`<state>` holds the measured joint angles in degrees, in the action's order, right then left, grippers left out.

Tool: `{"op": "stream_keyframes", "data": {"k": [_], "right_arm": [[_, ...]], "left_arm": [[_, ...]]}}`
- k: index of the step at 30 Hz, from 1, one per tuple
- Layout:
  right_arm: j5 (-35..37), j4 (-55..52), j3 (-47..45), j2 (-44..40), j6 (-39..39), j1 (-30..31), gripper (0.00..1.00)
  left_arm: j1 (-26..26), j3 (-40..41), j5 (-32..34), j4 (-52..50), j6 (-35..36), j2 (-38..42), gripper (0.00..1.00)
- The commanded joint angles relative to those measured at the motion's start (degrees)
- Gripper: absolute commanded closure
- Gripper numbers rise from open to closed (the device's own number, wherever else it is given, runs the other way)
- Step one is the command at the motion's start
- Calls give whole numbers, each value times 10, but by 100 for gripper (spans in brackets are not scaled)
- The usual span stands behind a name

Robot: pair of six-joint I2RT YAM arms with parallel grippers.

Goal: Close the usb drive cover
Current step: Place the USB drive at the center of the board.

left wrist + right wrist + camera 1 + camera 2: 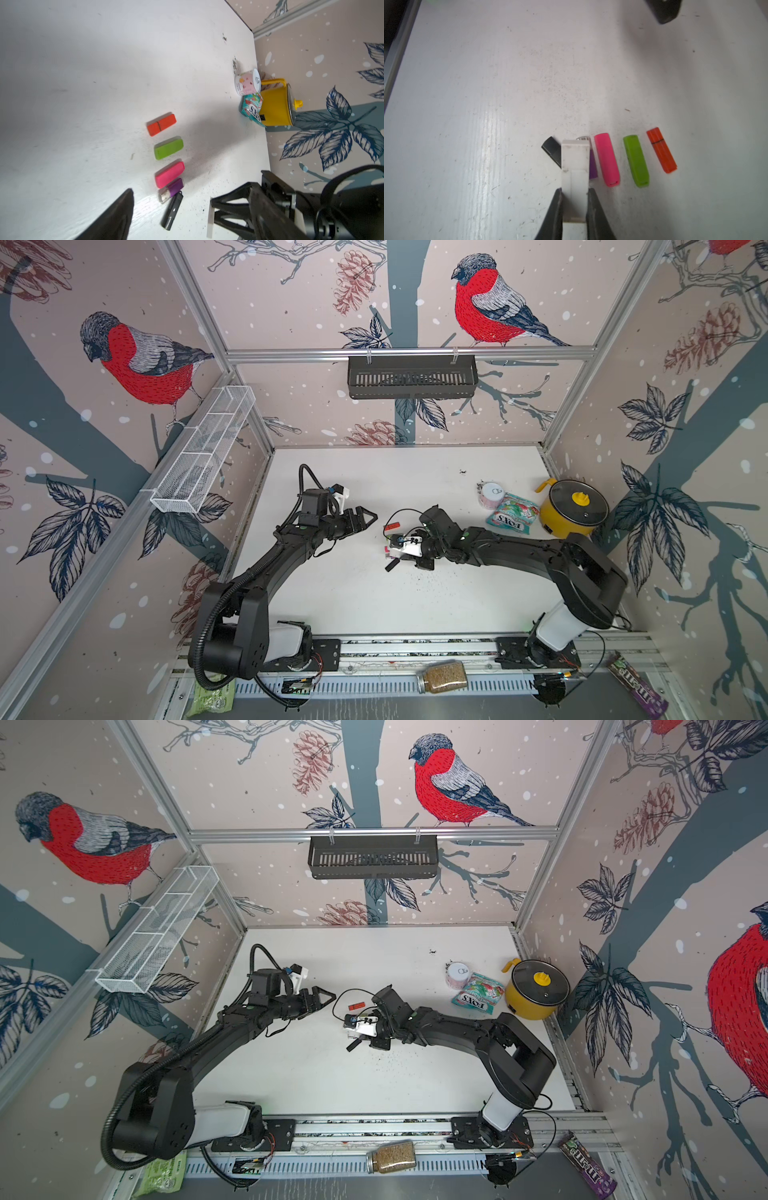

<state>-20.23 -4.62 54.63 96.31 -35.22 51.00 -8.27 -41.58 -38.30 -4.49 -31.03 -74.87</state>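
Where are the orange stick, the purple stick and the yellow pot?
orange stick [161,124]: left wrist view, middle of its body.
purple stick [175,186]: left wrist view, on its purple body.
yellow pot [274,108]: left wrist view, on its side wall.

Two matte black, boxy-jointed arms, the left arm [266,568] and the right arm [519,551], rose from rounded white base housings [286,641] on black screwed mounting plates [328,651]. A ribbed black hose [195,659] ran along the left one; thin black wires [405,511] looped at the right wrist. The left gripper [369,519] had black triangular truss fingers [116,218]; the right gripper [574,145] held a scuffed white stick [574,160].
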Motion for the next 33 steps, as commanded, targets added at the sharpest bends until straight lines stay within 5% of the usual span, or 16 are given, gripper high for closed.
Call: {"op": "stream_keyframes", "data": {"k": [1, 21, 33], "right_arm": [[25, -90, 36, 33, -55, 20, 85], [68, -173, 86, 96, -100, 59, 78], [78, -133, 77, 48, -61, 41, 54]], "left_arm": [[23, -3, 8, -31, 22, 8, 15], [37, -5, -10, -31, 30, 3, 17], [39, -15, 9, -41, 48, 14, 17]]}}
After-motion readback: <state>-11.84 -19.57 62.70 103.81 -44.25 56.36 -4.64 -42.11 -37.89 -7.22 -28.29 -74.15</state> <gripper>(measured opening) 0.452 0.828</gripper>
